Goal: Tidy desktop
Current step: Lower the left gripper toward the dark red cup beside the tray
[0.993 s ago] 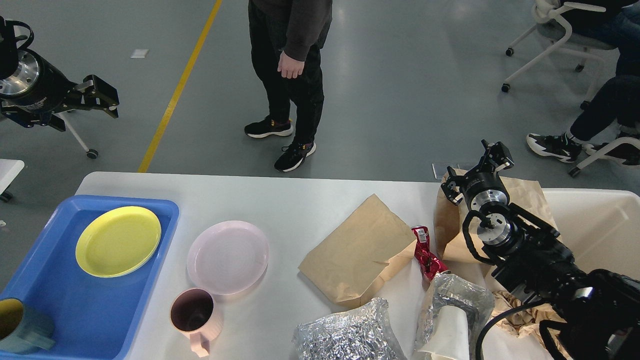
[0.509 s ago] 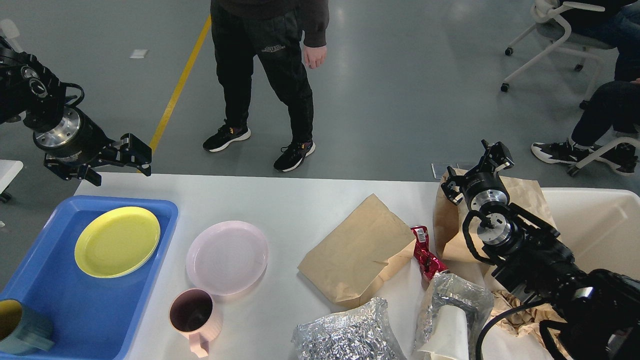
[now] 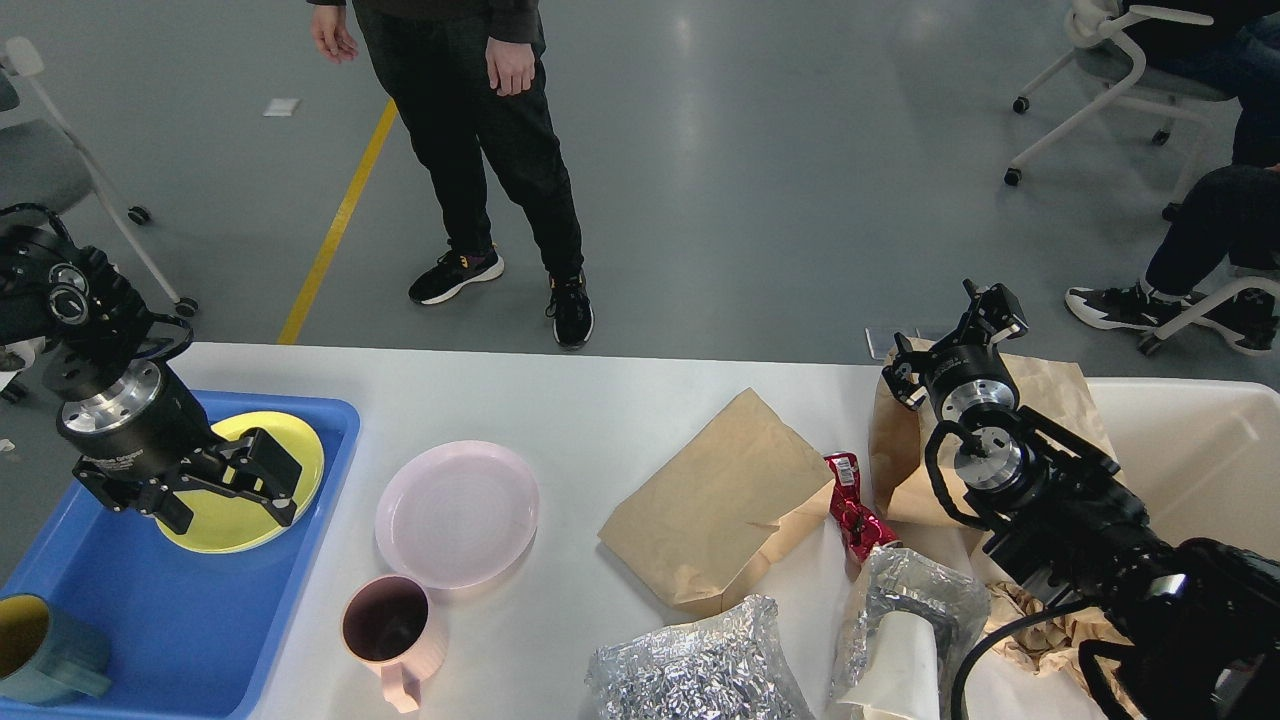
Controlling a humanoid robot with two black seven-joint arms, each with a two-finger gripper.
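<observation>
The white desktop [image 3: 620, 400] fills the lower view. My left gripper [image 3: 283, 488] hangs open over the yellow plate [image 3: 305, 445] in the blue tray [image 3: 150, 620], nothing between its fingers. A pink plate [image 3: 457, 513] and a pink mug [image 3: 390, 630] sit right of the tray. A flat brown paper bag [image 3: 715, 500], a red wrapper [image 3: 855, 510] and two crumpled foil pieces [image 3: 690, 670] lie mid-table. My right gripper [image 3: 952, 345] stands open in front of a second brown bag [image 3: 1050, 390].
A teal mug [image 3: 40, 650] sits in the tray's near corner. A cream-white bin [image 3: 1190, 450] stands at the right, crumpled brown paper [image 3: 1040, 615] beside my right arm. A person [image 3: 470, 150] stands beyond the far edge; chairs stand at both sides.
My left arm has swung down from high at the left to just over the yellow plate. The person has walked to the left. The right arm has not moved.
</observation>
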